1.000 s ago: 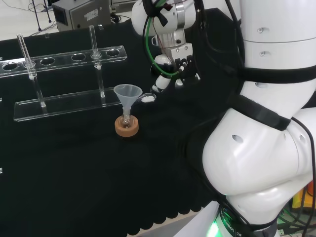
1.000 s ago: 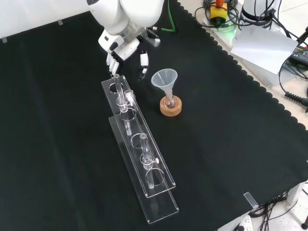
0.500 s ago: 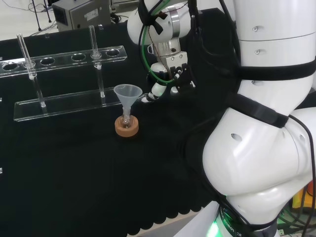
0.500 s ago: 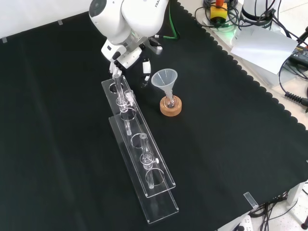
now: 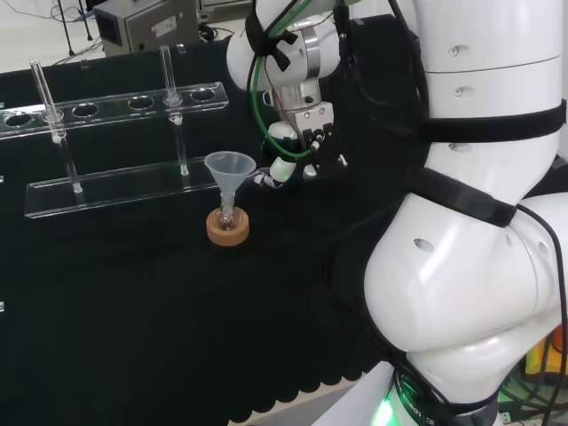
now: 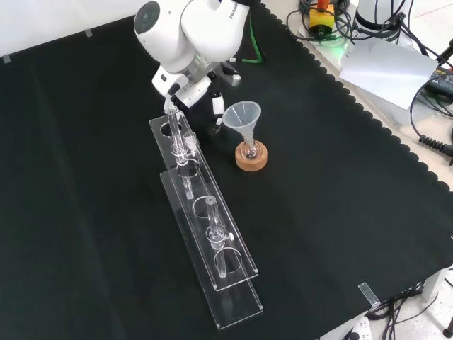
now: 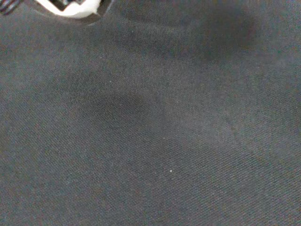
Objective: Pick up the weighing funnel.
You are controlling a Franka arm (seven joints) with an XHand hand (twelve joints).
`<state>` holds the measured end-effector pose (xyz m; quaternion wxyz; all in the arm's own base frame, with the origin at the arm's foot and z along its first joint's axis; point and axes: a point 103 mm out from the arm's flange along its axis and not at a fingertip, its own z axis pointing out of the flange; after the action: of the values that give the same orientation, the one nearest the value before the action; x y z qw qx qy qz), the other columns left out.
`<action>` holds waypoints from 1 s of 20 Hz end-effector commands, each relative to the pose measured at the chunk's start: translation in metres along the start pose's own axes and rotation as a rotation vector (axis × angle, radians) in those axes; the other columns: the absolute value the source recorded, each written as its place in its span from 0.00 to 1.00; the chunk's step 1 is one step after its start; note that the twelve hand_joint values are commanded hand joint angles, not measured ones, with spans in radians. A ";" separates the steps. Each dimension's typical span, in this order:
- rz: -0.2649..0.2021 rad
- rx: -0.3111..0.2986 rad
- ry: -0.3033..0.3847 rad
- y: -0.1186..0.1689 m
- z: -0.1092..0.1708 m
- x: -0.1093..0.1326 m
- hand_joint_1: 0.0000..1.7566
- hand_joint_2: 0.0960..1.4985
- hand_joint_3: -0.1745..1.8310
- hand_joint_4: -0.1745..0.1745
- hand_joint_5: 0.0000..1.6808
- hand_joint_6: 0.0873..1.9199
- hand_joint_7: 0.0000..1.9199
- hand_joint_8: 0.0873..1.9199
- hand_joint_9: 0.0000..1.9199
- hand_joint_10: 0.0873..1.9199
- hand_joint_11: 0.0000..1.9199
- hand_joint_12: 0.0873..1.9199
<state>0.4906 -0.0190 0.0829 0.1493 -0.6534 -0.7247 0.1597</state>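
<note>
Low over the tabletop (image 5: 133,293), the hand (image 5: 300,146) hangs beside the funnel (image 5: 230,165); the weighing funnel (image 5: 260,178) lies on the tabletop between them. The hand does not grip it.

We see a matt black cloth (image 6: 340,212) with a scalloped edge (in the wrist view its fine weave reads dark grey), a tan cork ring (image 6: 252,160) and a pale, milky-clear cone-shaped plastic funnel (image 6: 243,117). We find the long acrylic tube rack (image 6: 233,297) colourless and see-through, the glossy white arm (image 5: 470,266) banded in black with a green cable (image 5: 259,84), and its hand (image 5: 302,146) black and white.
</note>
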 end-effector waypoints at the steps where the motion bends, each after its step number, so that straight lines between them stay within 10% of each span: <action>1: -0.006 -0.004 -0.001 0.005 0.003 0.005 0.48 0.38 0.37 0.33 0.37 0.00 0.30 0.30 0.44 0.20 0.37 0.59; 20: 0.003 -0.006 -0.009 0.017 0.014 0.012 0.49 0.37 0.37 0.35 0.41 0.02 0.30 0.31 0.44 0.20 0.36 0.59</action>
<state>0.4987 -0.0070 0.0635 0.1451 -0.6540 -0.7244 0.1627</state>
